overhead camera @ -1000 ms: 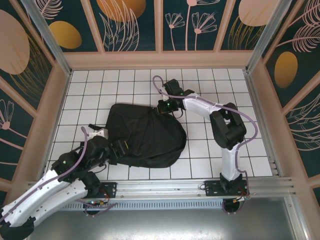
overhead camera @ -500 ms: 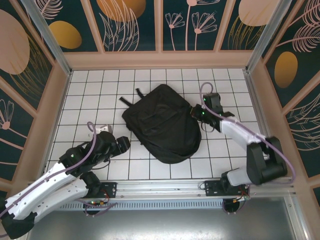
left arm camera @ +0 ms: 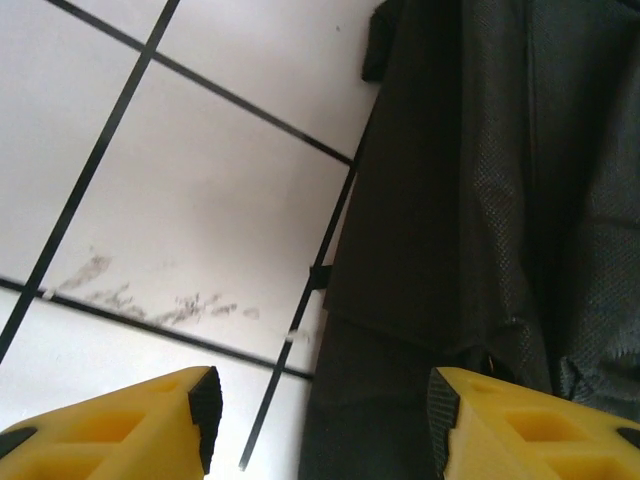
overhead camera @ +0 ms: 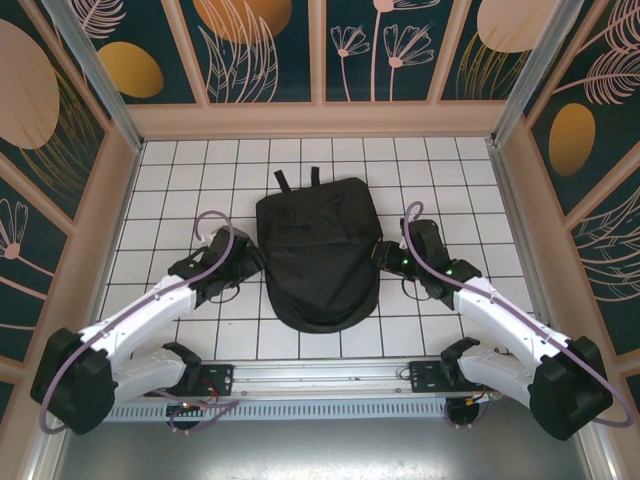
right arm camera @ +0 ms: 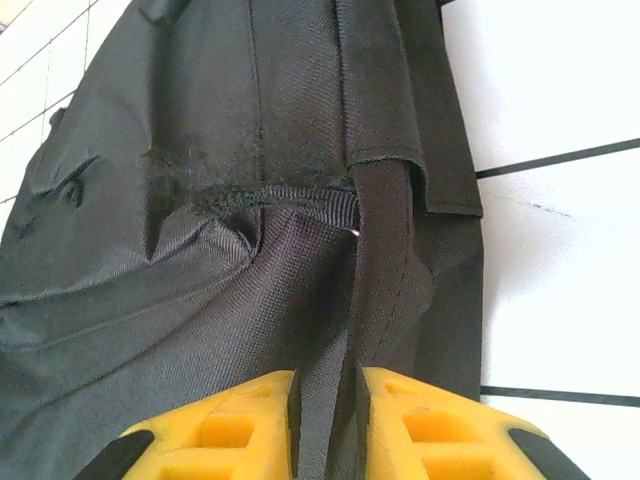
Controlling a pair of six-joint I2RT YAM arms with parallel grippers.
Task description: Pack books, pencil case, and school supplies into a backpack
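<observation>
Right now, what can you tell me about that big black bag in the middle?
The backpack is soft black woven fabric. It lies flat on the white gridded table, rounded end toward the arms, with two short strap ends at the far edge. The open left gripper hovers over its left edge. A side strap runs between the fingers of the right gripper; whether they pinch it is unclear.

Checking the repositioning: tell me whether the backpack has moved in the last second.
Yes. The backpack has turned, its loops now pointing at the back wall.
</observation>
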